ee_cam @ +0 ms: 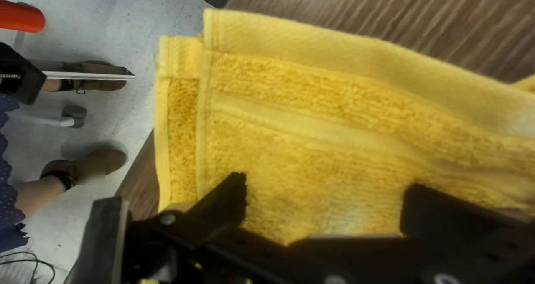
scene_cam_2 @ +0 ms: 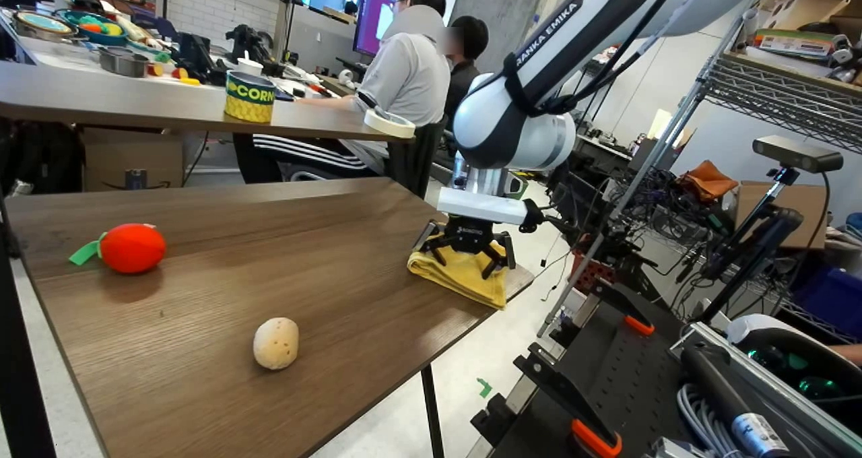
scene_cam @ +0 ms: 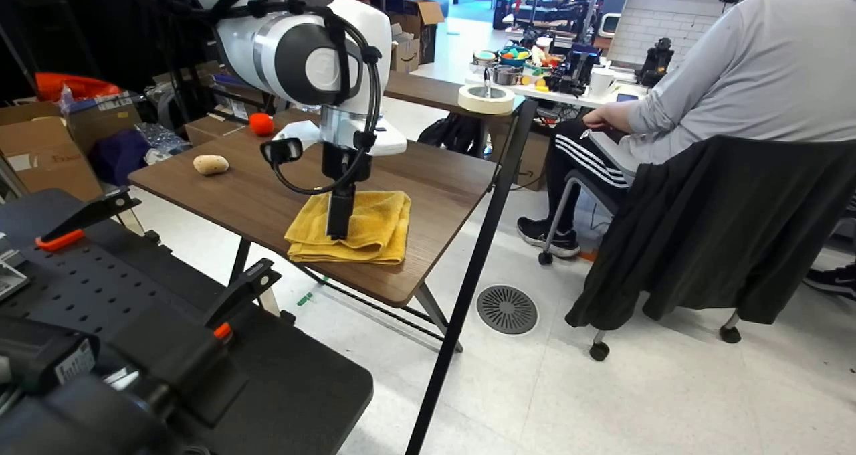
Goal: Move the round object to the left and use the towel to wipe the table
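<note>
Jaws spread over the yellow towel (scene_cam: 378,224), the arm (scene_cam_2: 564,46) reads "RANKA EMIKA", a can (scene_cam_2: 249,97) "CORN".

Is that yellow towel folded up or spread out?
Folded. In the wrist view, the yellow towel shows hemmed edges stacked in layers; both exterior views show a layered pad on the brown wooden table.

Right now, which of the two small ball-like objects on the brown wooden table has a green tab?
The red-orange ball, its green tab protruding; the pitted tan-beige ball shows none.
</note>
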Motion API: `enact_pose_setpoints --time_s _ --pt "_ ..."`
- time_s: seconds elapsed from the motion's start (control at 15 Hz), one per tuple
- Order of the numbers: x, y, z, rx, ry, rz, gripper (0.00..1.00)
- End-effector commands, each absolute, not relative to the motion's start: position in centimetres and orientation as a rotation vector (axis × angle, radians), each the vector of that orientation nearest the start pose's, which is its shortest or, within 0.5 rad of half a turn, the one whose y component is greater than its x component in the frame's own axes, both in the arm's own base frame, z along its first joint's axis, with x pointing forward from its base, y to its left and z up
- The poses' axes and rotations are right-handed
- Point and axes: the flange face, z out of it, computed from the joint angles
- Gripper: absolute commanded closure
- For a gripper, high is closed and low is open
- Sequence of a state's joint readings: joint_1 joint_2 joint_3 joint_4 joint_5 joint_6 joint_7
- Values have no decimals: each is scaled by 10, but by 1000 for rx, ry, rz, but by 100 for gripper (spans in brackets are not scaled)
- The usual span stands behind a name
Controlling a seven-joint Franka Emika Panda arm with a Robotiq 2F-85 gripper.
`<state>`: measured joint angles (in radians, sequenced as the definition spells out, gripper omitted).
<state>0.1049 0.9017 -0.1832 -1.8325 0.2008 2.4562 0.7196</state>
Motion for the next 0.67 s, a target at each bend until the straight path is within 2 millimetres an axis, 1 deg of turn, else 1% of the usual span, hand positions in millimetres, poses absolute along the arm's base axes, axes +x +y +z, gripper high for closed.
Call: enact_pose_setpoints --time_s 0.0,0.2,0.33,0.4,0.47,0.6 --pt "601 -4 -2 -2918 1297 382 0" --pt "623 60 -2 -2926 1074 352 0" --pt "637 99 -10 -2943 980 333 0" --pt "645 101 -12 -2946 985 323 0" --pt "651 97 -11 -2949 998 306 0" --pt "662 61 -3 -2958 1090 261 0"
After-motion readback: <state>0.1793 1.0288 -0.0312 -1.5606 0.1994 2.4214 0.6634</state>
